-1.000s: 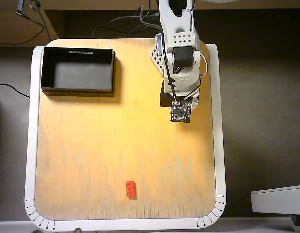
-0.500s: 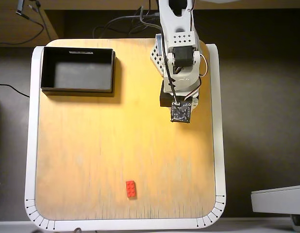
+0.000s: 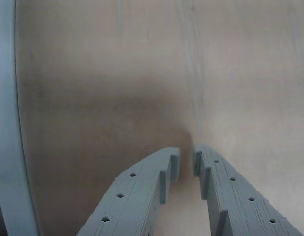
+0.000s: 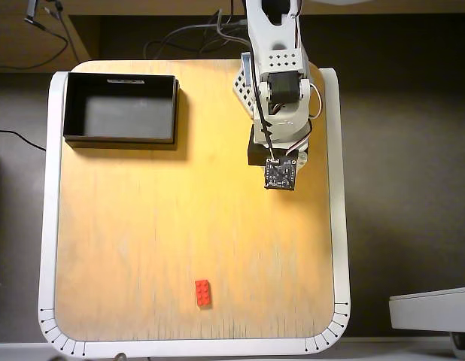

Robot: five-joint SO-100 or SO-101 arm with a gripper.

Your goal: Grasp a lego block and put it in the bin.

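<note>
**Nothing grasped yet**

With its fingers nearly together on nothing, the gripper [image 3: 186, 156] hangs over bare table [image 4: 142, 226] — the task looks unstarted. The lego block [image 4: 203, 292], small, red and studded, lies near the table's bottom edge overhead; the bin [image 4: 120, 138] sits empty, top left.

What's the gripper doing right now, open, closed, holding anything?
Gripper: closed or nearly so, only a thin gap between the fingertips, holding nothing. The lego block lies on the table, apart from it.
</note>
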